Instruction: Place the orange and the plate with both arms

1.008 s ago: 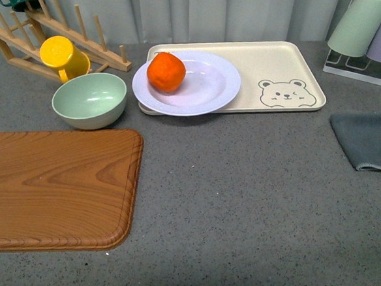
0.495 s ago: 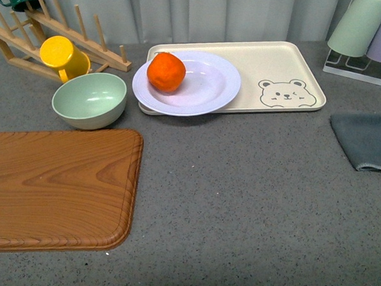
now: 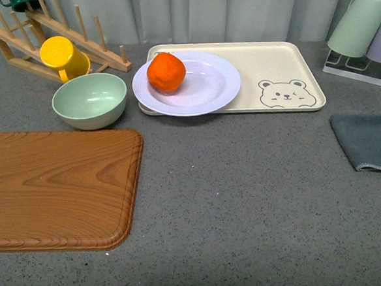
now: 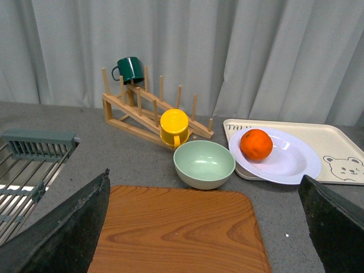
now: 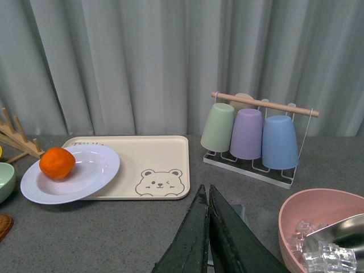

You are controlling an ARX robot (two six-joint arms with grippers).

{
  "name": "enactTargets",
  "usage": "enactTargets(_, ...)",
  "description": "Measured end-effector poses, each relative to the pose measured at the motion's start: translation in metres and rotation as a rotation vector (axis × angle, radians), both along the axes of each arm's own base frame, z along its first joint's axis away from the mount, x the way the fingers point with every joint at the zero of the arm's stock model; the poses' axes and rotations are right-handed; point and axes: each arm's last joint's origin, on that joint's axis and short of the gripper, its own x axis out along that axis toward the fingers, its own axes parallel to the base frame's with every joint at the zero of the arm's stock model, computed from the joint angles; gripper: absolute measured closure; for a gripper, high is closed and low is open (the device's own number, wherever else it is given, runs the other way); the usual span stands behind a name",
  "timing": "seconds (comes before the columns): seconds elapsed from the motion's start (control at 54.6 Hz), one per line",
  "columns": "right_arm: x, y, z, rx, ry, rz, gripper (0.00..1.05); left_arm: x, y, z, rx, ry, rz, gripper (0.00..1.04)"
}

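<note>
The orange (image 3: 166, 72) lies in the left part of the pale lavender plate (image 3: 203, 93). The plate rests on the left end of the beige bear tray (image 3: 273, 62) and overhangs its edge. Both also show in the left wrist view, orange (image 4: 256, 144) and plate (image 4: 287, 165), and in the right wrist view, orange (image 5: 57, 163) and plate (image 5: 85, 176). Neither gripper shows in the front view. My left gripper (image 4: 207, 227) is open and empty, well back above the wooden board (image 4: 176, 233). My right gripper (image 5: 207, 199) is shut and empty, well away from the tray.
A mint-green bowl (image 3: 89, 100) and a yellow cup (image 3: 61, 55) on a wooden rack (image 3: 72, 33) stand left of the plate. The wooden board (image 3: 53, 188) lies front left. A grey cloth (image 3: 370, 140) and a cup rack (image 3: 366, 32) are right. A pink bowl (image 5: 324, 227) holds ice.
</note>
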Motion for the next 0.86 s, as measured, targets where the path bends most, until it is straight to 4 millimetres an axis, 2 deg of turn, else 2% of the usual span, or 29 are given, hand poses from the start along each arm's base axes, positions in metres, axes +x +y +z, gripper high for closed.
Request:
enactTargets(0.183,-0.0070,0.0000,-0.0007,-0.003,-0.011,0.000,1.02,0.0000,0.0000,0.0000,0.000,0.000,0.000,0.06)
enactTargets(0.751,-0.0070,0.0000,-0.0007,-0.002,-0.012,0.001,0.07,0.0000,0.0000,0.0000,0.000,0.000,0.000,0.06)
enactTargets(0.861,-0.0070,0.0000,-0.0007,-0.002,-0.012,0.001,0.09,0.0000,0.0000,0.0000,0.000,0.000,0.000,0.06)
